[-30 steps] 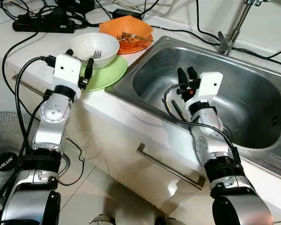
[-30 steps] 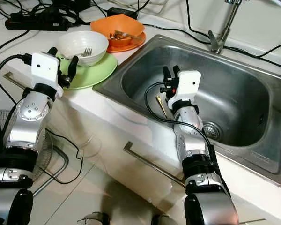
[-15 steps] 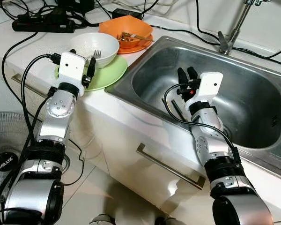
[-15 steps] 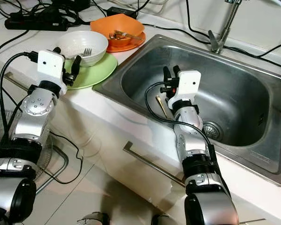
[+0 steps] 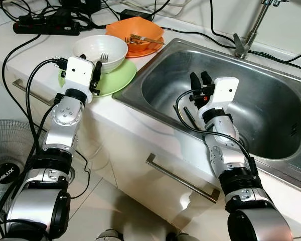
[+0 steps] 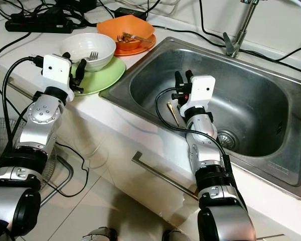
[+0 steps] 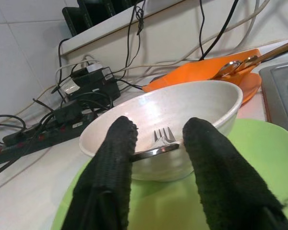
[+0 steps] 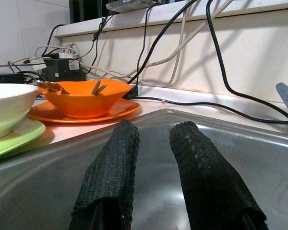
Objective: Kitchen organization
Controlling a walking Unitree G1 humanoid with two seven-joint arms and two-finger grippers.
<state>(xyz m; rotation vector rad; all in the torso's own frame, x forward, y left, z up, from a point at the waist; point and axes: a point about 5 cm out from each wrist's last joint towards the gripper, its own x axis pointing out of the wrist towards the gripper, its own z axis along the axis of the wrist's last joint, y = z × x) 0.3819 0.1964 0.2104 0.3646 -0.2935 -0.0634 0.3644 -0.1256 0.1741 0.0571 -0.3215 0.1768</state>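
My left gripper point(image 7: 156, 143) has its fingers parted with the fork's handle between them, over the green plate point(image 5: 113, 80) just before the white bowl point(image 5: 100, 49); my right gripper point(image 5: 200, 80) is parted and empty, above the sink point(image 5: 271, 100). From the left wrist I see the fork point(image 7: 156, 143) leaning on the bowl's near rim. From the head I see a thin utensil point(image 6: 171, 113) on the sink floor below the right gripper, and the orange bowl point(image 5: 135, 29) on its orange plate point(image 8: 81, 111) behind.

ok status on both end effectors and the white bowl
Left end effector open, lined up on white bowl, fork inside. Right end effector open over sink. Nothing in the way.
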